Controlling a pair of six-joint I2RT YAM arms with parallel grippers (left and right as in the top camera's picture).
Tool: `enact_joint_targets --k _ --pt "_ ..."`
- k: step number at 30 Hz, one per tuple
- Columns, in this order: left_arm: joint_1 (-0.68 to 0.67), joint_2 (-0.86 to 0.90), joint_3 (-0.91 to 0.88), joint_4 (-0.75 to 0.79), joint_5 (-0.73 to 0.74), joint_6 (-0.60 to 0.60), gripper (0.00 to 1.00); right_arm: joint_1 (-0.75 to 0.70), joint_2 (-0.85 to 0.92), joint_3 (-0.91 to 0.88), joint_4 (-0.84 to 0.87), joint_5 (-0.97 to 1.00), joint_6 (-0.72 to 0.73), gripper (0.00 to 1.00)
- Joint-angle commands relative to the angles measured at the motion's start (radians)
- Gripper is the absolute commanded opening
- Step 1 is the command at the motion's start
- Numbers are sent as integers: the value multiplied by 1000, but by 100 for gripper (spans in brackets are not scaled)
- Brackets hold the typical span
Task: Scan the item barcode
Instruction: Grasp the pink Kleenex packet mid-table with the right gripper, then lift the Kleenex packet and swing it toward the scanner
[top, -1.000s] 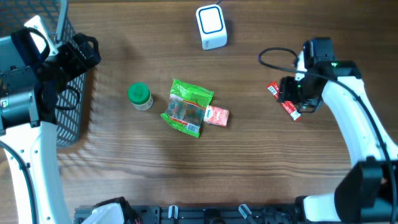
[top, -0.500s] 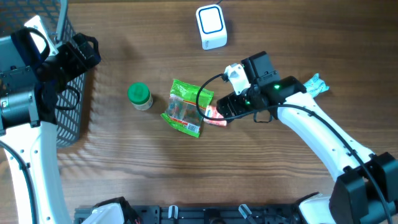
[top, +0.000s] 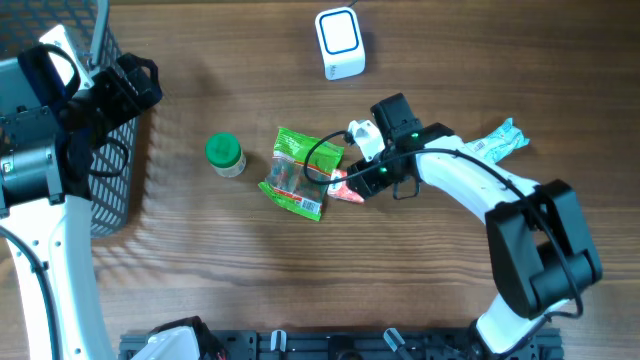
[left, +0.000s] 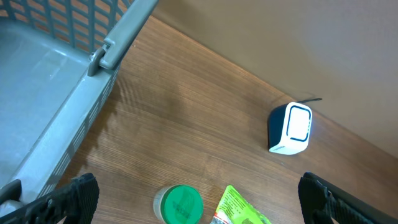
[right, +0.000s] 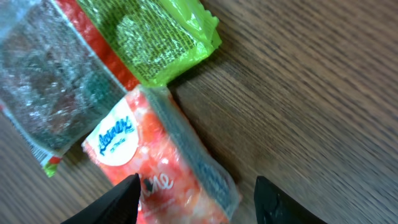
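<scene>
**Item 1 – pack** (right: 163, 163). Pink-orange tissue pack in clear wrap with a round white label. It lies flat on the table (top: 300, 280), near the middle. One end touches the middle of the bag's right edge. It is well apart from the scanner.

**Item 2 – right gripper** (right: 196, 179). Low over the pack and pointed down at it. The jaws stand partly apart, one finger on each side of the pack's near end. In the wrist view the left-hand fingertip (right: 129, 186) sits at the pack's edge. The other fingertip is just beside the pack, with bare wood showing between. The pack rests on the wood, framed but not clamped or lifted.

**Item 3 – scanner** (top: 340, 43). Small white box with a blue-rimmed face, at the far edge of the table, its cable running off the top.

**Item 4 – bag** (top: 300, 170). Green snack bag with a clear window, lying flat just left of the pack.

**Item 5 – jar** (top: 224, 153). Small and upright with a green lid, left of the bag and apart from it.

**Item 6 – packet** (top: 500, 138). Pale blue-and-white wrapper, behind the right arm and partly hidden by it.

**Item 7 – basket** (top: 115, 190). Grey mesh, at the left edge of the table.

**Item 8 – left gripper** (top: 138, 85). Raised beside the basket's rim, jaws spread wide, holding nothing.
</scene>
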Motion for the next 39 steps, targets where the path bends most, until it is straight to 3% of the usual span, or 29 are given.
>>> enact_joint_targets --k 1,3,4,5,6,11,17,25,32,39 --pt "5 1 8 2 5 -2 100 -1 47 -11 13 -35 -18 52" --pt "5 1 8 2 5 -2 100 -1 47 -11 11 -35 -18 35" --pt "5 1 8 2 5 -2 100 -1 47 -11 2 -36 -18 18" --pt "5 1 8 2 5 -2 100 -2 46 -11 -8 -36 -18 8" --pt "5 1 8 2 5 -2 100 -2 43 -10 -23 -36 -18 4" --pt "5 1 8 2 5 -2 100 -38 -75 5 -138 -143 -13 4" --pt "5 1 8 2 5 -2 100 -207 -309 4 -341 -468 92 4" --pt "5 1 8 2 5 -2 100 -385 -398 4 -644 -1070 -75 4" --pt "5 1 8 2 5 -2 100 -385 -398 4 -661 -1230 -70 4" --pt "5 1 8 2 5 -2 100 -385 -398 4 -611 -1210 -69 4"
